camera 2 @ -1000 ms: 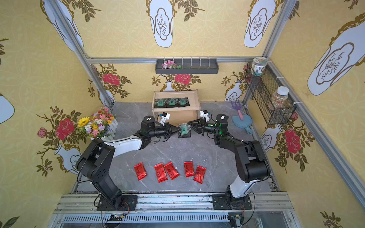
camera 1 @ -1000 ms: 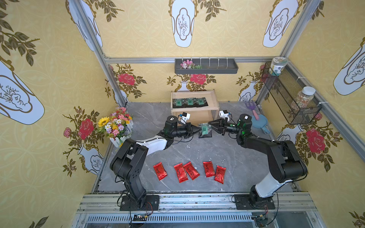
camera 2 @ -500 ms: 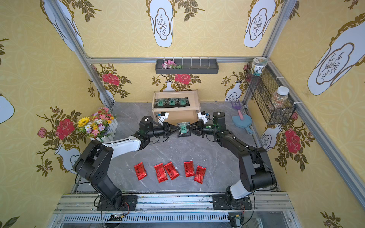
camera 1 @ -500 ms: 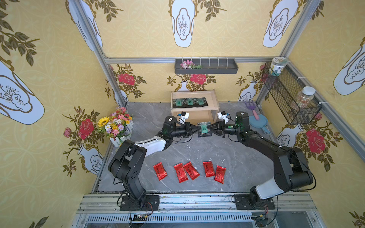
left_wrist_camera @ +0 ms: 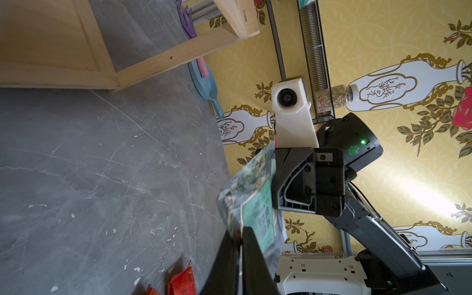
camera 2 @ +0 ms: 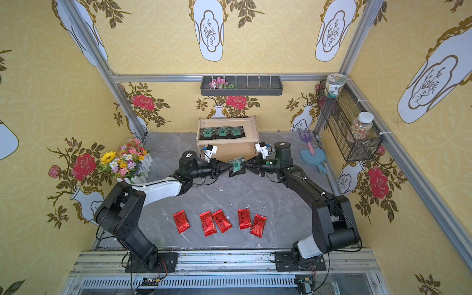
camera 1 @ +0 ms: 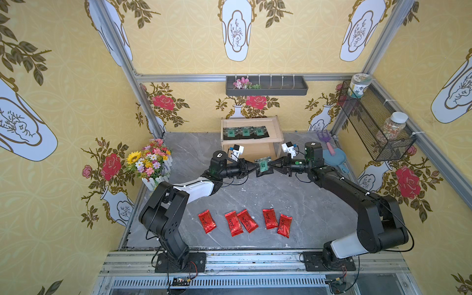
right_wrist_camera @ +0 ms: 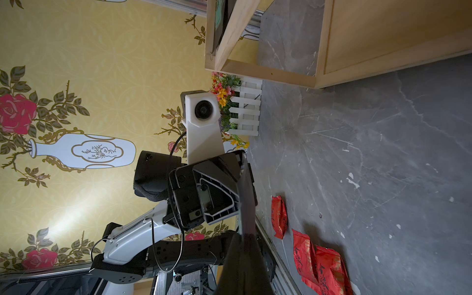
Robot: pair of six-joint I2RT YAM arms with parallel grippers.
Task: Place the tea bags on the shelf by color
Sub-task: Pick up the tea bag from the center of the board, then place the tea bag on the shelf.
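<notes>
Before the shelf (camera 1: pixel 250 140), left and right jaws pinch one black, green-emblemed sachet (camera 1: pixel 263 166).

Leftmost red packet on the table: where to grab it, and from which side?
Pinch the leftmost red packet across its short width at mid-length, coming straight down. It lies flat on the table, so a side approach finds no raised edge to catch. Both long sides are free, since the next red packet lies apart from it.
</notes>
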